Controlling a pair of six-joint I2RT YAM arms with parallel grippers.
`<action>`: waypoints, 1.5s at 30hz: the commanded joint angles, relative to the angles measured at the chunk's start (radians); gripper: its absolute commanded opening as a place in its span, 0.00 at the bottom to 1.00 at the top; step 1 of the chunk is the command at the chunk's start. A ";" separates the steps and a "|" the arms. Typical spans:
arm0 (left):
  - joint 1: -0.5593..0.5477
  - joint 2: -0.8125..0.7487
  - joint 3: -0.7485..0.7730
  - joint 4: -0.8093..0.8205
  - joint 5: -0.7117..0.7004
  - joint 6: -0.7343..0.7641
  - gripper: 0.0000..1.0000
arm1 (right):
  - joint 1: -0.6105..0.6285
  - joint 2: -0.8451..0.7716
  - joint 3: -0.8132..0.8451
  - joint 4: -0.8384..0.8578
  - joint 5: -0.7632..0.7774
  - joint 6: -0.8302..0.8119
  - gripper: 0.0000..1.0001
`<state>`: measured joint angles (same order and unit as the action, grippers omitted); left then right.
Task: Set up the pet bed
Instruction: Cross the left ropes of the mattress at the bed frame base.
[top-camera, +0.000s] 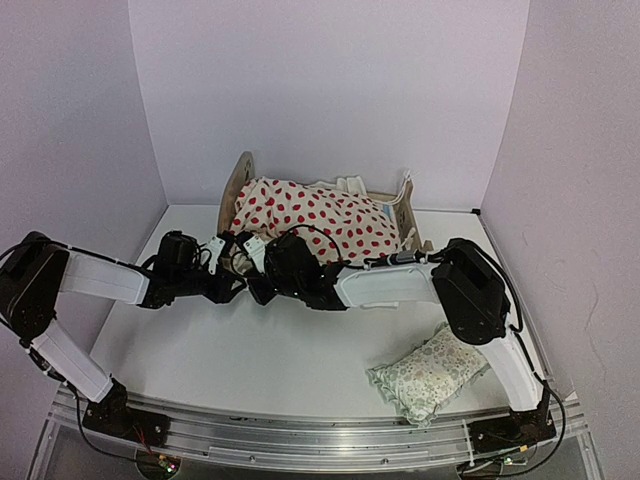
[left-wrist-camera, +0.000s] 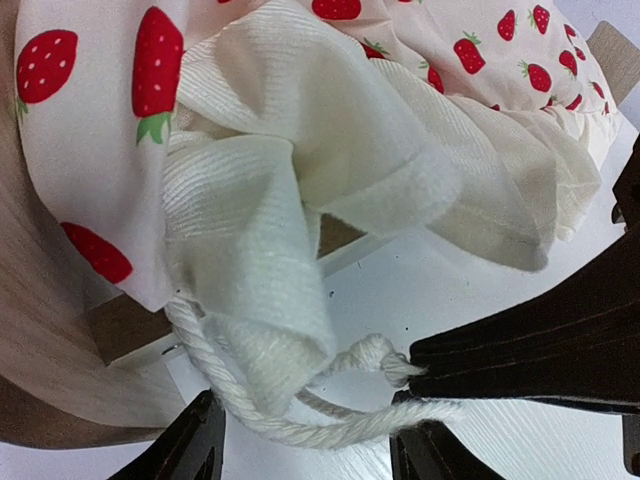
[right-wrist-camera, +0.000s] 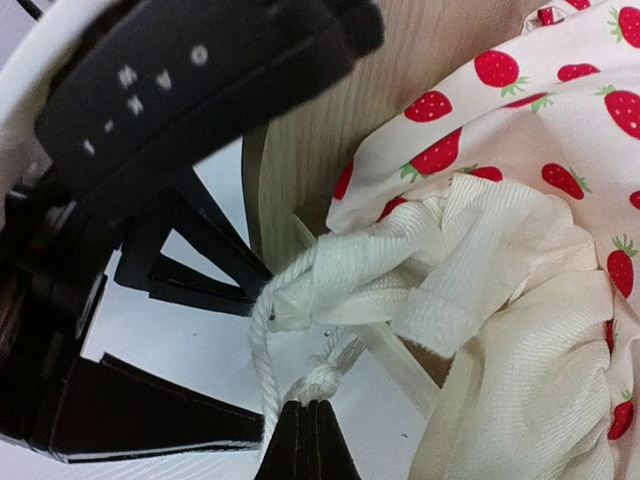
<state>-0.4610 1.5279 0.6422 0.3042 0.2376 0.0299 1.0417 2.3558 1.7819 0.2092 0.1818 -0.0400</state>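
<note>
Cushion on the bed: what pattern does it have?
Cushion: red strawberries on cream; left wrist view.

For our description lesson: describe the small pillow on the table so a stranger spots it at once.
On the white table, look to the near right corner beside the right arm's base. There lies the small pillow; unlike the strawberry-print cushion heaped on the pet bed at the back, it is pale green, floral and frilled.

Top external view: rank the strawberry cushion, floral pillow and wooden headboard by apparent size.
1. strawberry cushion, clearly largest.
2. floral pillow.
3. wooden headboard, smallest as seen; the cushion hides part of it.
</note>
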 joint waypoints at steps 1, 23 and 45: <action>0.005 0.017 0.060 0.006 0.046 0.032 0.57 | -0.006 -0.046 0.056 0.025 -0.021 0.025 0.00; 0.004 0.057 0.043 0.192 0.027 0.005 0.34 | -0.009 -0.049 0.059 0.018 -0.044 0.078 0.00; 0.004 0.050 0.009 0.251 0.086 -0.014 0.00 | -0.011 -0.044 0.076 0.018 -0.054 0.107 0.00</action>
<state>-0.4572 1.5871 0.6621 0.5177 0.2999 0.0250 1.0290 2.3558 1.8072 0.2089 0.1341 0.0570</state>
